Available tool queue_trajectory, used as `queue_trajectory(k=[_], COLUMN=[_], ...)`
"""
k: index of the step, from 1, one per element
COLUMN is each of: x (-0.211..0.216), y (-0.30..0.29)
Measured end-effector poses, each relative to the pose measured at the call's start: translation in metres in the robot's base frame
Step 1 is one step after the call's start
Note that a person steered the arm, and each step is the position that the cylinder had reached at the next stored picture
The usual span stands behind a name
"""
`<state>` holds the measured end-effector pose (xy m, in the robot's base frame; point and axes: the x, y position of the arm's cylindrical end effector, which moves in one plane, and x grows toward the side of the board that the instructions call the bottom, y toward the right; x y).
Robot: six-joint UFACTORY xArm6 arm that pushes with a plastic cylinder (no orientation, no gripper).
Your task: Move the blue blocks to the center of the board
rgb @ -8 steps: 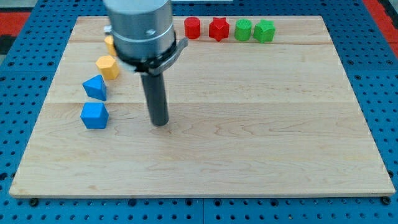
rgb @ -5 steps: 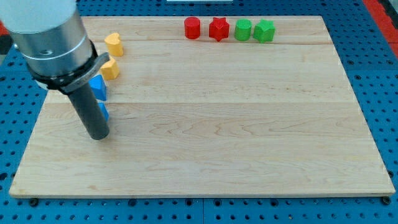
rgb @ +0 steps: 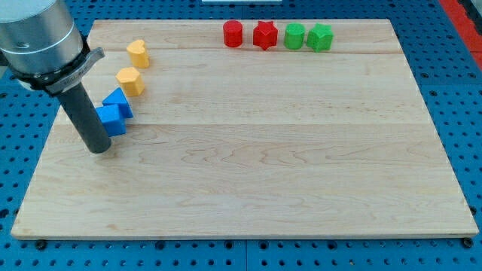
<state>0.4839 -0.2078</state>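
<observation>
Two blue blocks sit near the board's left edge, touching each other. The upper one (rgb: 119,101) looks like a triangular prism. The lower one (rgb: 113,120) is a cube and the rod partly hides its left side. My tip (rgb: 99,149) rests on the board just left of and below the blue cube, right against it. The rod rises to the arm's grey body at the view's top left.
Two yellow blocks (rgb: 130,80) (rgb: 137,53) stand above the blue ones in a slanted line. Along the top edge stand two red blocks (rgb: 233,34) (rgb: 264,35) and two green blocks (rgb: 294,36) (rgb: 319,37). The wooden board (rgb: 286,158) lies on a blue pegboard.
My tip has swept from the board's middle left to the left of the blue blocks. The blue cube has shifted up against the other blue block.
</observation>
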Motion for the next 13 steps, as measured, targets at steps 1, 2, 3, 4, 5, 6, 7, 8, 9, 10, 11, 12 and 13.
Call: queue_trajectory(k=[1,2,3,4,5,6,7,8,9,10,11,12,13], x=[-0.01,-0.013,-0.021,-0.028,-0.038,-0.055,-0.076,-0.093,-0.103,-0.103,-0.103,-0.096,-0.069], y=[0.0,-0.007,-0.013,-0.029,-0.03,-0.024,-0.013,0.004,0.036,0.073,0.104,0.143,0.168])
